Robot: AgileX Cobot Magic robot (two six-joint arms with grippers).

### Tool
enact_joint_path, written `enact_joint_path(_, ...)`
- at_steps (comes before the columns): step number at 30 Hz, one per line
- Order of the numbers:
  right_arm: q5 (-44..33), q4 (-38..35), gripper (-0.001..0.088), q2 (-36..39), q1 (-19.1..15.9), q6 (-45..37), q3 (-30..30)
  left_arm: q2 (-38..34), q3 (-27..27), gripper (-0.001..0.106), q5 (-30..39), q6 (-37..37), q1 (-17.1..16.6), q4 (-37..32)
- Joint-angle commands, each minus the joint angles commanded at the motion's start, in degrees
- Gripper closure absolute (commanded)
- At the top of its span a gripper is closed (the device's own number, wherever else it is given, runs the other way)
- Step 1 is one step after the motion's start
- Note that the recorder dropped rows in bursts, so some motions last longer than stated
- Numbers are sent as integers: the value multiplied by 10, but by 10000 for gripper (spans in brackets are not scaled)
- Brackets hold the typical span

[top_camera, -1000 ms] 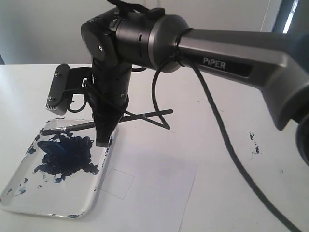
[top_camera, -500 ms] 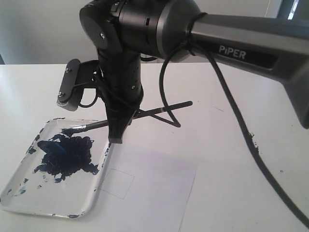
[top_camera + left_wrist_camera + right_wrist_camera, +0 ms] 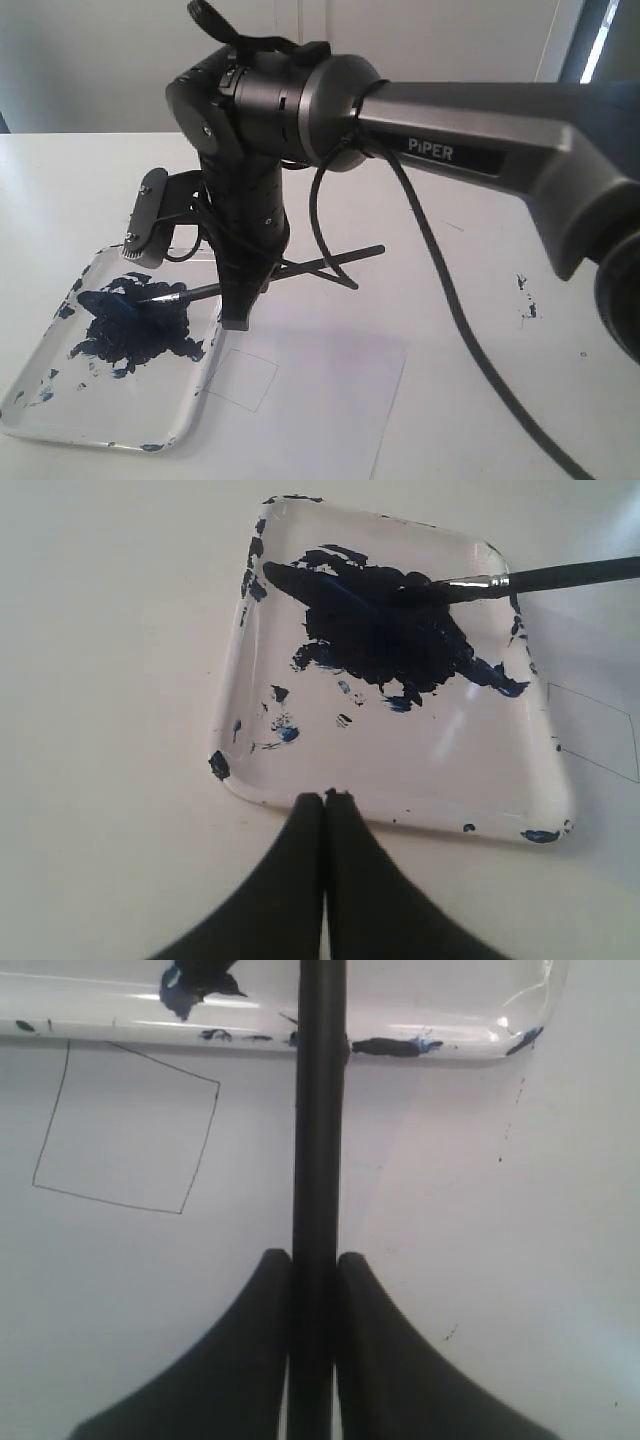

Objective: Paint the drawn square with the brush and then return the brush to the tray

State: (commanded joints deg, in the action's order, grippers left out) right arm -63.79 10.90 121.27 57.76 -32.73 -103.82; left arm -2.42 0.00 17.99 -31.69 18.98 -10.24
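Note:
The tray (image 3: 100, 438) lies at the front left with a large dark blue paint blot (image 3: 140, 328). My right gripper (image 3: 237, 315) reaches across and is shut on the brush (image 3: 320, 264), about mid-handle. The brush (image 3: 560, 576) slants down and its tip rests in the blot; in the right wrist view its handle (image 3: 320, 1110) runs straight out between my gripper's (image 3: 315, 1257) fingers. The drawn square (image 3: 243, 378), inside white, sits beside the tray's near-right rim (image 3: 100, 1015), also seen as square (image 3: 125, 1130). My left gripper (image 3: 325, 797) is shut on nothing, just outside the tray (image 3: 400, 780).
The square is drawn on a white paper sheet (image 3: 330, 400) lying on the white table. Blue paint specks (image 3: 525, 295) mark the table at right. A black cable (image 3: 450, 300) hangs from my right arm to the right of the sheet.
My right gripper has lowered and shifted, bringing the brush tip from above the tray's far rim down into the blue paint blot.

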Motion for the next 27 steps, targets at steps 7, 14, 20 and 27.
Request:
enact_joint_path(7,17,80,868,22,0,50,0,0,0,1015,0,0,0,0)
enact_joint_path(14,21,93,868,33,-1,66,0,0,0,1015,0,0,0,0)
enact_joint_path(20,-6,30,868,33,-1,29,0,0,0,1015,0,0,0,0)
enact_joint_path(27,-44,-22,868,33,-1,-5,0,0,0,1015,0,0,0,0)
